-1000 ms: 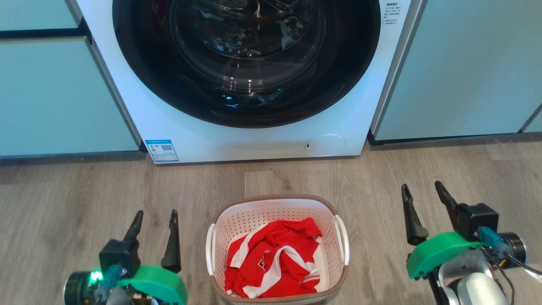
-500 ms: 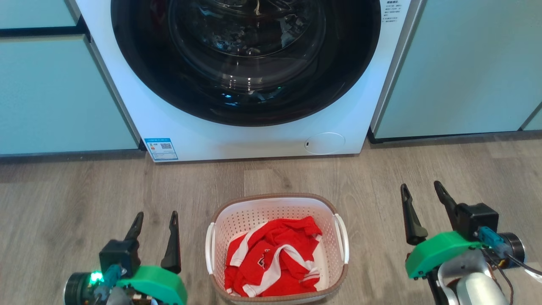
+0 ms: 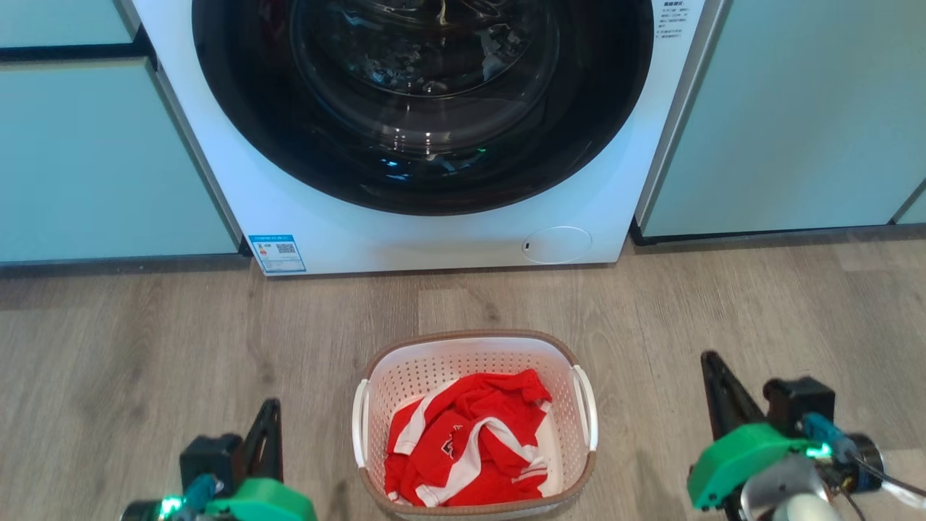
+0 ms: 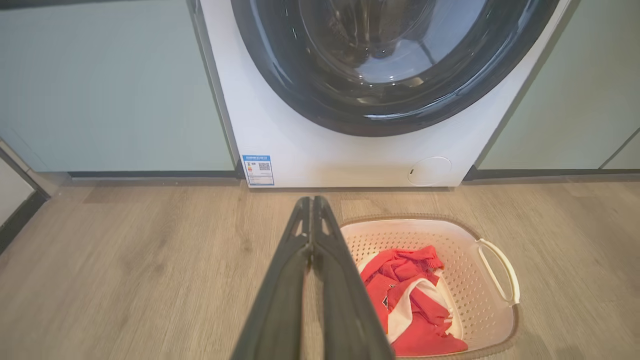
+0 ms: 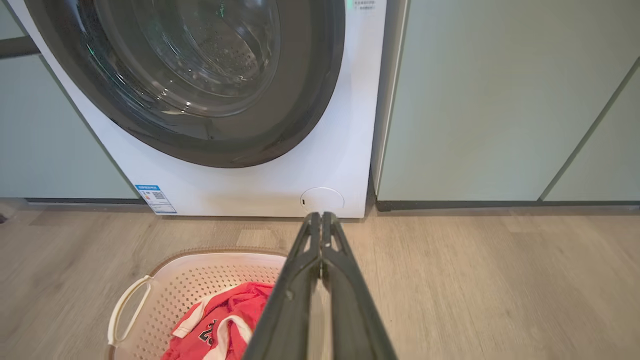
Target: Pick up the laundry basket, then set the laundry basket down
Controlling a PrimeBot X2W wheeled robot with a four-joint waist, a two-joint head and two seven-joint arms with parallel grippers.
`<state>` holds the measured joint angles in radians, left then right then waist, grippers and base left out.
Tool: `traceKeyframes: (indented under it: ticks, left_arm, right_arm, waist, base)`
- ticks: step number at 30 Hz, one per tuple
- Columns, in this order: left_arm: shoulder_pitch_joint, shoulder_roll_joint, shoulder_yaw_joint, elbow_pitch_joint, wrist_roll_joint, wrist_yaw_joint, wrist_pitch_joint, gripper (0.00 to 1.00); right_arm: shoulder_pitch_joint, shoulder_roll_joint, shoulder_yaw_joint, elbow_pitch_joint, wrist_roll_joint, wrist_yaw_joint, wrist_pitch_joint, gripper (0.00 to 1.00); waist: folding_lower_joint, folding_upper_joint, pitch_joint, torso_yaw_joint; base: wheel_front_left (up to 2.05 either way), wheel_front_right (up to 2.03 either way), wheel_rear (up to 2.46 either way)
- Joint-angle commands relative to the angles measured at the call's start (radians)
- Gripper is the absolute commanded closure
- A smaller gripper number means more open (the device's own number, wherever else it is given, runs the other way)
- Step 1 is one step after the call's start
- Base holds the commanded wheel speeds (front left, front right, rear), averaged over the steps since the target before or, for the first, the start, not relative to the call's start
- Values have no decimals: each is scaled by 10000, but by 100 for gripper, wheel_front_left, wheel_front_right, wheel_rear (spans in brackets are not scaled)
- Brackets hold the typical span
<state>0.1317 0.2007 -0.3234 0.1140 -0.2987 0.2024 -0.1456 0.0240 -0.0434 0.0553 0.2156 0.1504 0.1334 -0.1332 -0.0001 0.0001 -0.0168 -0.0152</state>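
The laundry basket point(image 3: 474, 354) is white and perforated with a brown rim and two white side handles. It stands on the wood floor before the washing machine and holds a red and white garment point(image 3: 466, 441). My left gripper point(image 3: 271, 409) hangs to the basket's left, shut on nothing, clear of the handle. My right gripper point(image 3: 710, 360) is off to the basket's right, also shut and empty. In the left wrist view the shut fingers point(image 4: 312, 202) point past the basket point(image 4: 450, 235). In the right wrist view the closed fingertips point(image 5: 321, 217) rise beside the basket point(image 5: 200, 265).
A white front-loading washing machine point(image 3: 434, 239) with a dark round door stands just behind the basket. Pale green cabinet fronts point(image 3: 788, 123) flank it on both sides. Open wood floor point(image 3: 145, 340) lies left and right of the basket.
Both grippers have gone from open to shut, with nothing between the fingers. Both have dropped lower in the head view. The basket stays where it was.
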Motion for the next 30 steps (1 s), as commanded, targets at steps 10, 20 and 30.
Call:
traceKeyframes:
  ticks: [10, 20, 30]
  left_arm:
    - [-392, -40, 342, -166, -1267, -289, 166, 100]
    - [-586, -119, 629, 9, -2371, -571, 328, 100]
    - [-750, -198, 896, 147, -3353, -815, 479, 100]
  right_arm:
    - [-330, -93, -86, -254, 1398, -3, 150, 100]
    - [-419, -146, -153, -201, 2627, -5, 295, 100]
    - [-494, -183, -226, -161, 3717, -7, 434, 100]
  waist:
    - [1, -1, 17, 11]
    - [1, -1, 32, 24]
    - [1, -1, 46, 35]
  base:
    - [0, 0, 0]
    - [0, 0, 0]
    - [0, 0, 0]
